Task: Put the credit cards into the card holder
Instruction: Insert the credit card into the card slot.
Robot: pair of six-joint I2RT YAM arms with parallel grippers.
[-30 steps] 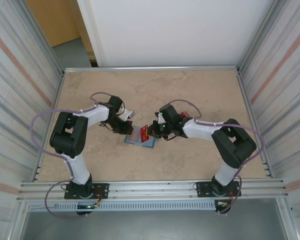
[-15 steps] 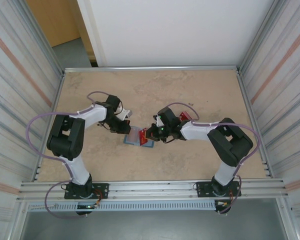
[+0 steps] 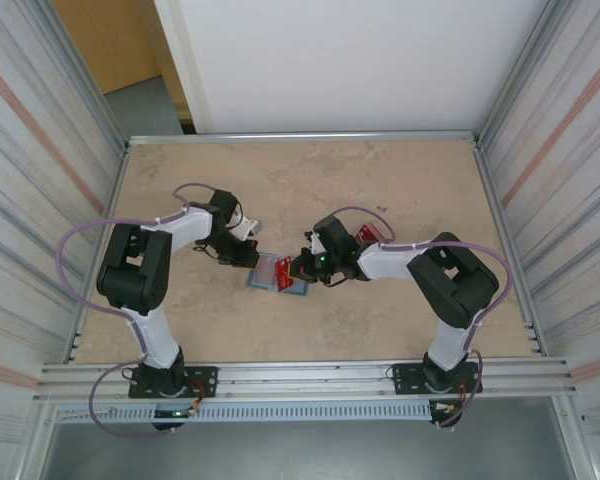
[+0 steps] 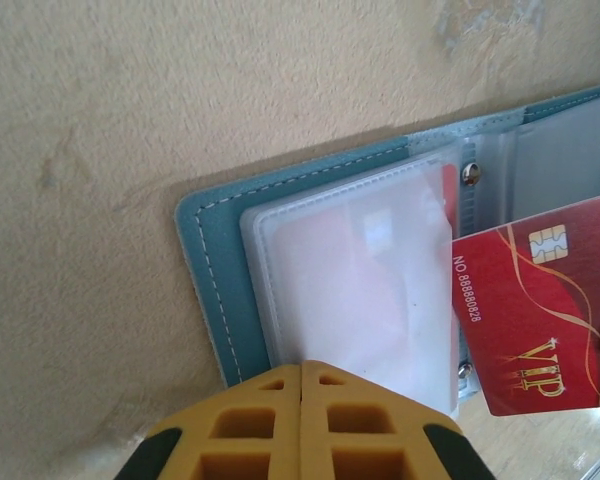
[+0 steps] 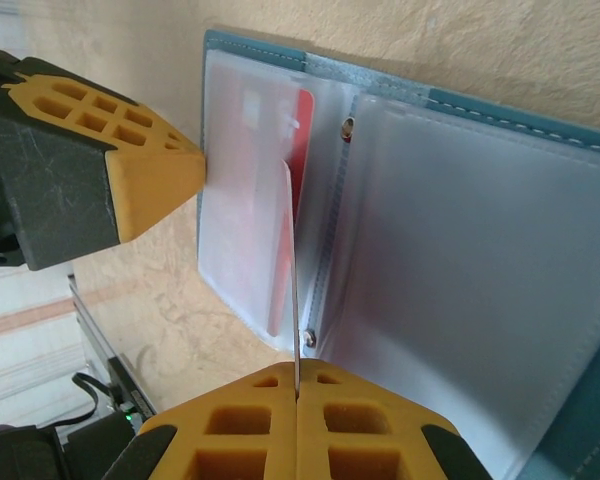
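Observation:
The teal card holder (image 3: 278,274) lies open mid-table, its clear sleeves (image 4: 360,280) spread flat. My left gripper (image 4: 301,368) is shut, with nothing between its fingers, and its tips are at the outer left edge of the left sleeve. One red credit card (image 5: 298,130) sits inside that sleeve. My right gripper (image 5: 297,378) is shut on another red credit card (image 4: 540,300), which stands edge-on (image 5: 293,280) at the sleeve's mouth by the spine. From above, that held card (image 3: 289,267) hangs over the holder's right half. A third red card (image 3: 368,233) lies on the table behind the right arm.
The left gripper's yellow finger (image 5: 150,170) is close to the held card's left in the right wrist view. Metal rails (image 3: 300,378) run along the near edge, and ribbed walls (image 3: 40,180) close in both sides.
The right gripper has moved a little down with its red card, still over the holder. The left gripper has stayed at the edge of the holder's left sleeve while its arm shifted slightly.

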